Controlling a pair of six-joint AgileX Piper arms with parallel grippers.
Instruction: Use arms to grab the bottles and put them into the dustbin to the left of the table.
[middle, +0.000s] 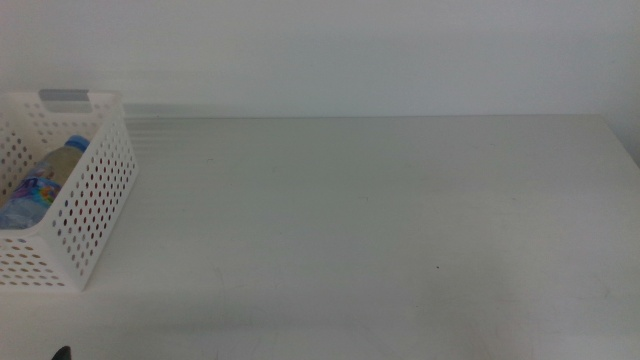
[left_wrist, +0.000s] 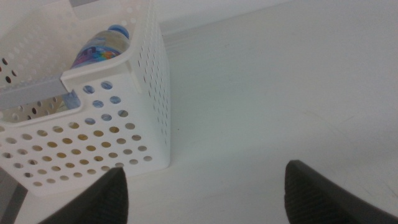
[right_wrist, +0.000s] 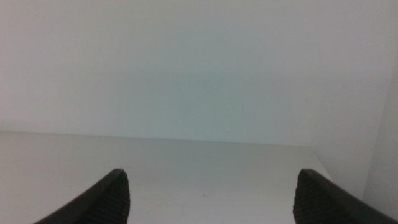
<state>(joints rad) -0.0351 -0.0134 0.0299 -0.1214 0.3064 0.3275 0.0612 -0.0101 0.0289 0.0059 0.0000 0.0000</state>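
A blue-capped bottle (middle: 45, 176) lies inside the white perforated dustbin (middle: 100, 215) at the surface's (middle: 380, 230) left edge, apparently already dropped in. Both tools, left (left_wrist: 205, 193) and right (right_wrist: 208, 196), wait with jaws apart, holding nothing.

Legible text — none. Water bottle (left_wrist: 99, 48) in the dustbin (left_wrist: 146, 99): blue-purple printed label, its lettering too blurred to read.
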